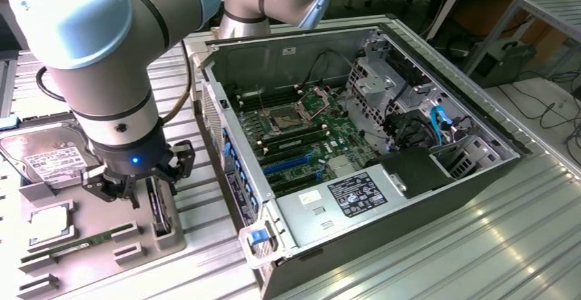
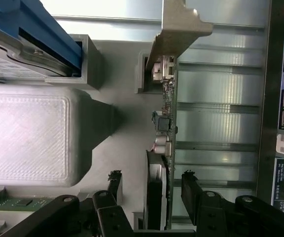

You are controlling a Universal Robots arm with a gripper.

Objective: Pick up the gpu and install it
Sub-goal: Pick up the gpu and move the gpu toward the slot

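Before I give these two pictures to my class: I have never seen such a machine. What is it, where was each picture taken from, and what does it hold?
The grey jointed machine is a robot arm. The gripper at its end is its hand. The exterior view is taken from off the arm; the wrist view looks along the fingers. On the bench stand an open computer case and a grey tray with a hard drive, a memory stick and the gpu, a thin card on edge. The gripper is open, one finger on each side of the gpu, holding nothing.
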